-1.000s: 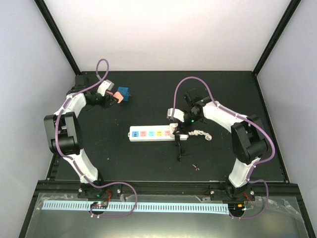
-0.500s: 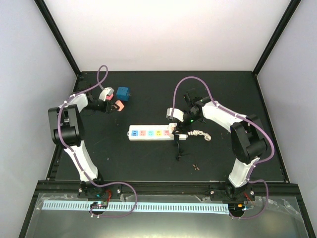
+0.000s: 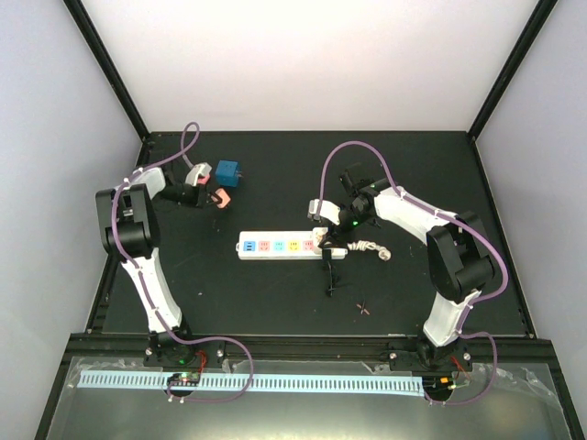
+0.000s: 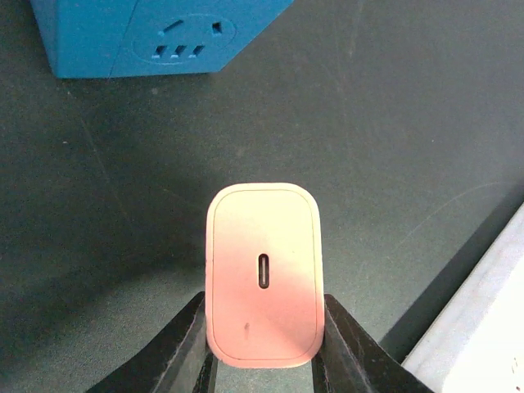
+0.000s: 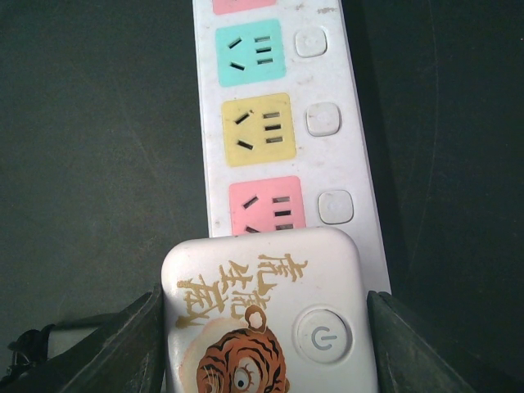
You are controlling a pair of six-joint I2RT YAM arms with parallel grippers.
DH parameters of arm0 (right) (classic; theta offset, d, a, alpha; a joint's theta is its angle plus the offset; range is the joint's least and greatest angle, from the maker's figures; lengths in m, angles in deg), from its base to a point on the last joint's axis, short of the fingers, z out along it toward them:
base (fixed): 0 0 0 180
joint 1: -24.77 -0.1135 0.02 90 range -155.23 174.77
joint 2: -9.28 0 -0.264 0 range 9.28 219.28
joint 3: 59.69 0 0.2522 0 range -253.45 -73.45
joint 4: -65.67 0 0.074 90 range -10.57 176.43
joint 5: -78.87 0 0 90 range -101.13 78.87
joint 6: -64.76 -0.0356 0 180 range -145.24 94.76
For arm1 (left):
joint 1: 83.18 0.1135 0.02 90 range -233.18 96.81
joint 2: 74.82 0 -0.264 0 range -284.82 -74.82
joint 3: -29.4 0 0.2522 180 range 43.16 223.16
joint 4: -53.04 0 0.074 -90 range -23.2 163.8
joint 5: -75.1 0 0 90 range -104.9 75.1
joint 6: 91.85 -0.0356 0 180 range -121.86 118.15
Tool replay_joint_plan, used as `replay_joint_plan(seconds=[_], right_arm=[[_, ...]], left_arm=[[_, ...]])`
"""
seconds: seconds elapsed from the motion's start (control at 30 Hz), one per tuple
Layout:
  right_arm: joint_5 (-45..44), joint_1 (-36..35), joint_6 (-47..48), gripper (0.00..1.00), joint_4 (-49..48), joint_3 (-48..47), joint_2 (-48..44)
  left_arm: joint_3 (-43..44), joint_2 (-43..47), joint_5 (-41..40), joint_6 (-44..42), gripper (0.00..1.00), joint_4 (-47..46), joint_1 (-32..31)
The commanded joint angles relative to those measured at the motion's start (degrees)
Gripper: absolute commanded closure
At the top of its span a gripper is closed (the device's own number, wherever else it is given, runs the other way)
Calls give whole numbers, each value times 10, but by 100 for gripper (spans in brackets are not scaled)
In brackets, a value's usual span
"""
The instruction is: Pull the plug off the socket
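The socket [image 3: 275,247] is a long white strip with coloured outlets lying mid-table, and its green, yellow and pink outlets show in the right wrist view [image 5: 348,82]. A pink plug [image 4: 264,274] with a slot in its face sits between the fingers of my left gripper [image 4: 264,304], which is shut on it. In the top view the pink plug [image 3: 218,198] is at the far left, well away from the strip. My right gripper [image 5: 264,295] is closed on a white block with a tiger picture [image 5: 270,311] at the strip's right end.
A blue cube adapter [image 3: 228,172] stands just beyond the pink plug and also shows in the left wrist view [image 4: 147,37]. A bundled white cord [image 3: 371,247] lies right of the strip. A black cable [image 3: 330,275] and a small dark scrap [image 3: 364,307] lie nearer.
My left arm has lowered the pink plug toward the table. The right arm and the strip have not moved.
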Motion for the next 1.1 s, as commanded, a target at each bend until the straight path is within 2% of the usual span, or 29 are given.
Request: replay_joint_plan(seconds=[0.0, 0.23, 0.57, 0.73, 1.07], right_arm=[[-35, -6, -12, 67, -14, 4, 28], [-40, -7, -22, 70, -20, 4, 29], [-53, -6, -47, 77, -19, 10, 22], [-78, -3, -85, 79, -39, 24, 14], [-151, 2, -210, 81, -104, 52, -4]], left_arm=[[23, -7, -11, 22, 72, 7, 4], [30, -13, -39, 36, 51, 2, 4], [-4, 26, -87, 54, 34, -45, 4], [-46, 84, -87, 63, 29, -94, 3], [-109, 178, -83, 61, 28, -157, -43]])
